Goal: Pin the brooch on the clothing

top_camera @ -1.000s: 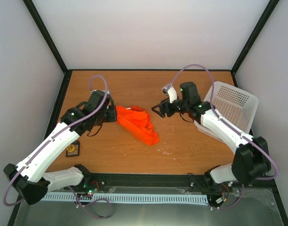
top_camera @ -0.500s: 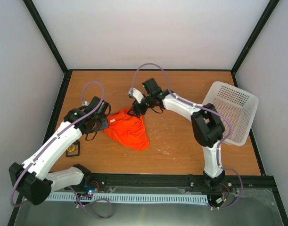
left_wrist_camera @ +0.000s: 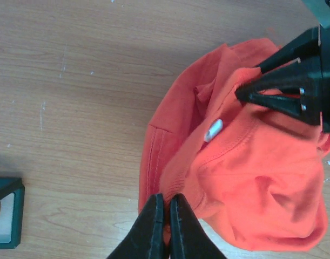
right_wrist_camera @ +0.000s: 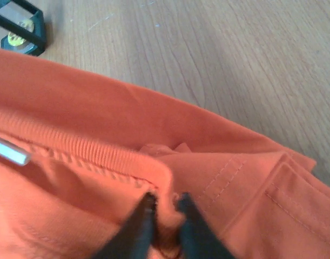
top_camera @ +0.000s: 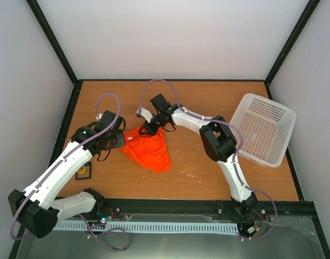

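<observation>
Orange T-shirt (top_camera: 149, 152) lies bunched left of centre on the wooden table (top_camera: 219, 172). The left gripper (left_wrist_camera: 166, 202) is clamped on its near edge, and the right arm stretches across so that the right gripper (right_wrist_camera: 163, 208) pinches the fabric beside the ribbed collar. The right wrist view shows the fabric bunched between the fingers, hidden from overhead, and the brooch (right_wrist_camera: 17, 38) seated in the black box (right_wrist_camera: 39, 33), apart from the shirt.

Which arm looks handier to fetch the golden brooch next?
Left, probably: the tiny golden brooch sits in its black box beside the left arm, far from the right gripper pinching the orange T-shirt.
</observation>
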